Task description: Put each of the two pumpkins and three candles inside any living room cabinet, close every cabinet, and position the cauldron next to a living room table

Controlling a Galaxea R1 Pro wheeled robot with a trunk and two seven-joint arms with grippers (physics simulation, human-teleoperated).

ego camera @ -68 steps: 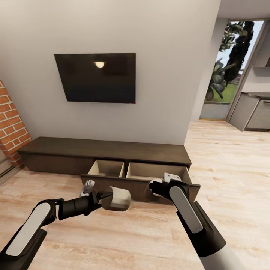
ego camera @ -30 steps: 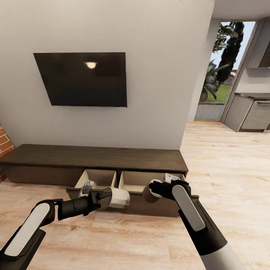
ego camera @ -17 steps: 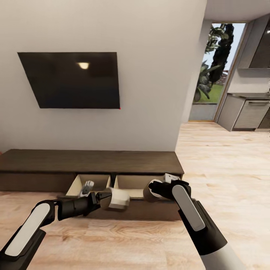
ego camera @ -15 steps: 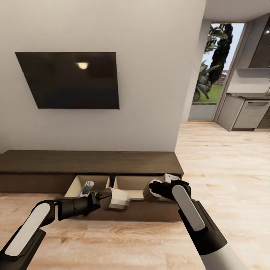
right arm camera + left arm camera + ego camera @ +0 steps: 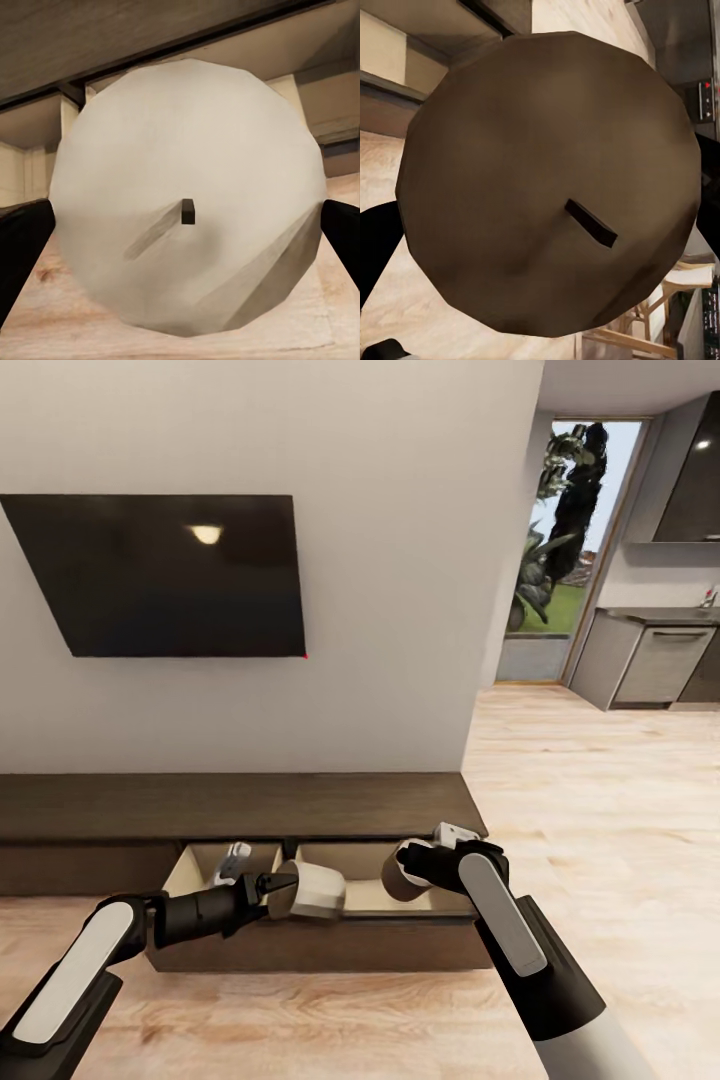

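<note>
The left gripper [image 5: 272, 884] holds a pale candle [image 5: 310, 890] on its side, the jaws closed on its end; from the left wrist camera the brown flat end of this candle [image 5: 547, 180] with its short dark wick [image 5: 591, 223] faces the lens. The right gripper [image 5: 408, 863] holds a second candle [image 5: 398, 880], brown in the head view, and from the right wrist camera its pale round end [image 5: 187, 195] sits between the two dark fingers [image 5: 341, 229], jaws closed on its sides. Both candles hang just above the two pulled-out drawers [image 5: 195, 865] of the long dark cabinet [image 5: 230, 805], the left one between the two drawers, the right one over the right drawer [image 5: 370, 895]. Above the cabinet a black TV [image 5: 160, 575] hangs on the pale wall, and wood plank floor [image 5: 600, 800] runs off beyond the right gripper toward a kitchen.
</note>
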